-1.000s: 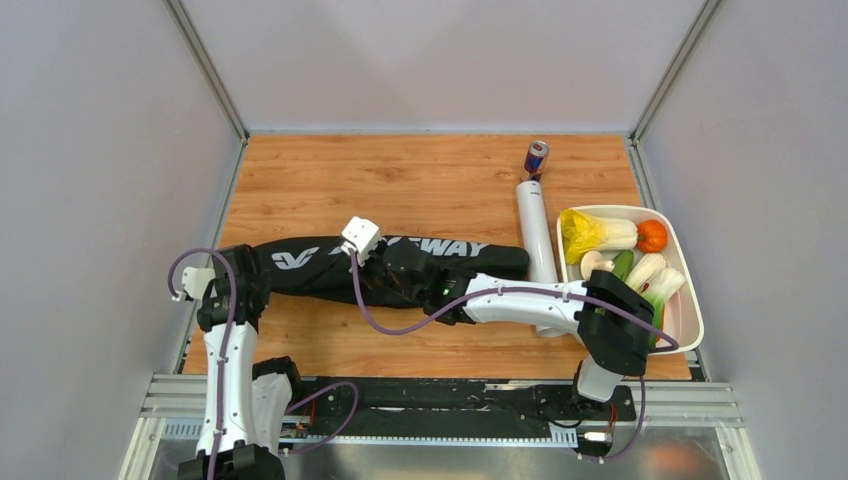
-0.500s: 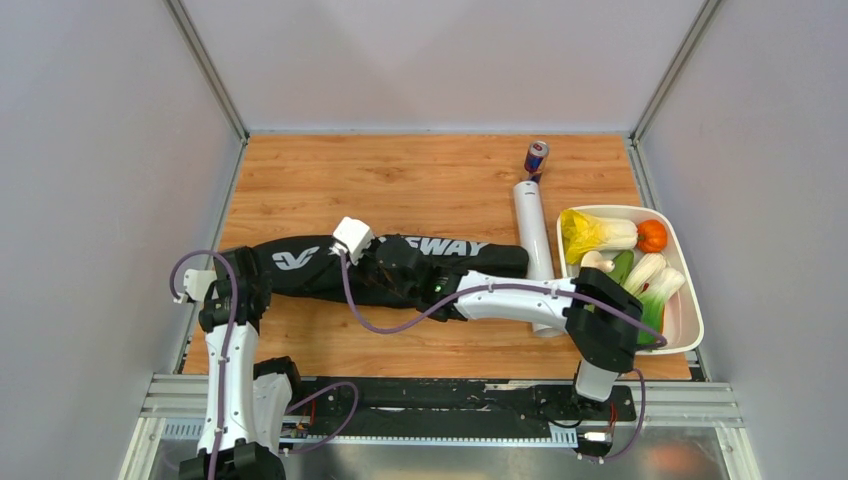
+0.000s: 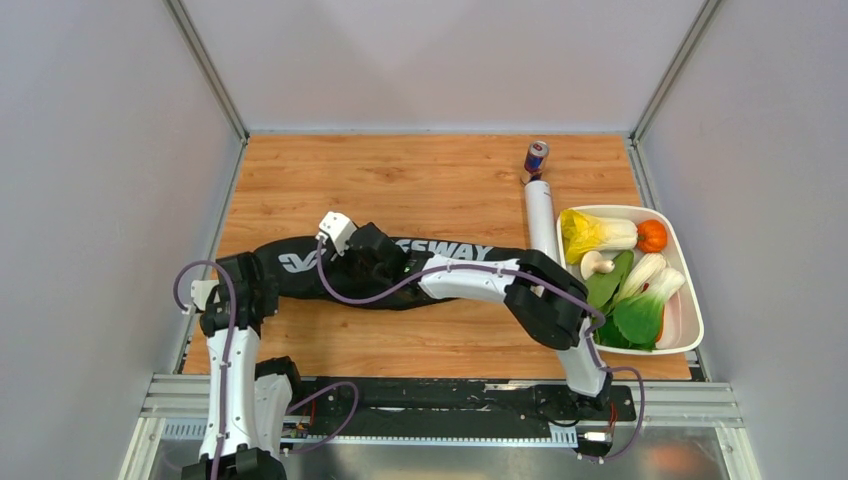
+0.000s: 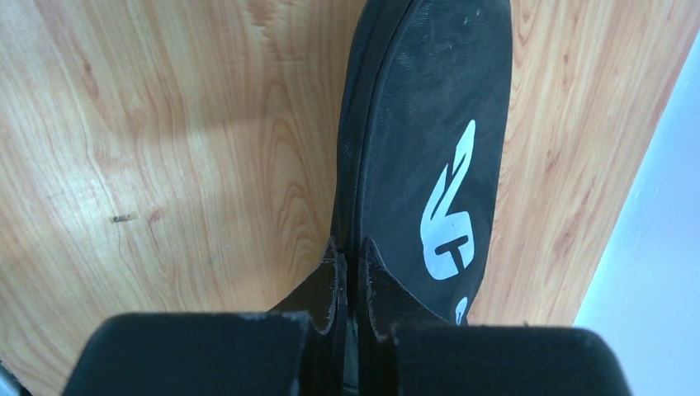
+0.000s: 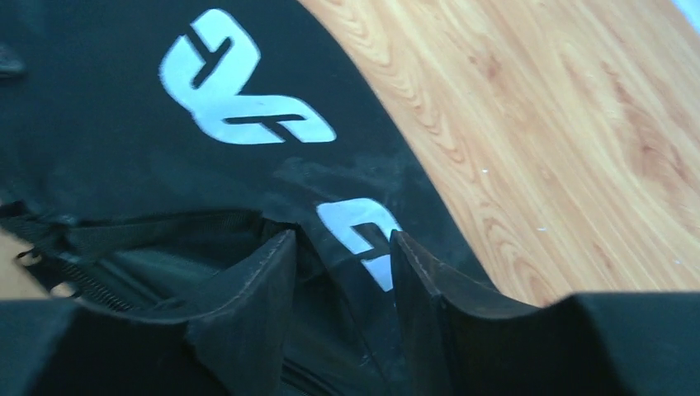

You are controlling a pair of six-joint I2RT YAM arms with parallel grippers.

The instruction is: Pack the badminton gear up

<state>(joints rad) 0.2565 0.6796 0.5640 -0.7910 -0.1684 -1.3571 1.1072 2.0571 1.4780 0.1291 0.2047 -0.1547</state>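
The long black racket bag (image 3: 478,251) lies across the wooden table, with its white logo (image 4: 450,214) at the left end. At that end my left gripper (image 3: 262,290) (image 4: 351,247) is shut on the bag's edge seam. My right gripper (image 3: 352,268) (image 5: 340,239) reaches over the bag's middle and is open. Loose bag fabric (image 5: 248,91) lies between its fingers, beside an unzipped opening (image 5: 124,243). The white tube (image 3: 540,215) lies on the table right of the bag, its near end hidden under the right arm.
A small red-and-blue can (image 3: 536,157) stands just beyond the tube's far end. A white tray (image 3: 687,300) of vegetables sits at the right edge. Grey walls enclose the table on three sides. Bare wood lies beyond the bag.
My right gripper has opened from shut and moved left along the bag. Its elbow has swung left, away from the tray. The left gripper has stayed shut on the bag's end.
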